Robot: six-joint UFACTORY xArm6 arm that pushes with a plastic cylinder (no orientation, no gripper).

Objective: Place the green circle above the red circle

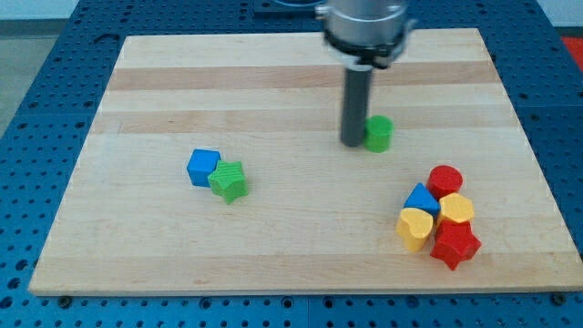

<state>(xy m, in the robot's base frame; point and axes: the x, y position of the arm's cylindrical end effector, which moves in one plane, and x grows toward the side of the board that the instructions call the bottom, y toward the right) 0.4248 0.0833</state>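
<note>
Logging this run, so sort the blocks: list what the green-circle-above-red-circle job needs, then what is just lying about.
Needed: green circle, red circle, my tip just at the green circle's left.

Lying about: blue cube, green star, blue triangle, yellow heart, yellow block, red star.

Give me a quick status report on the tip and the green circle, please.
My tip down, against the green circle on its view-left side. Red circle lower right, in the cluster. Nothing between them.
</note>
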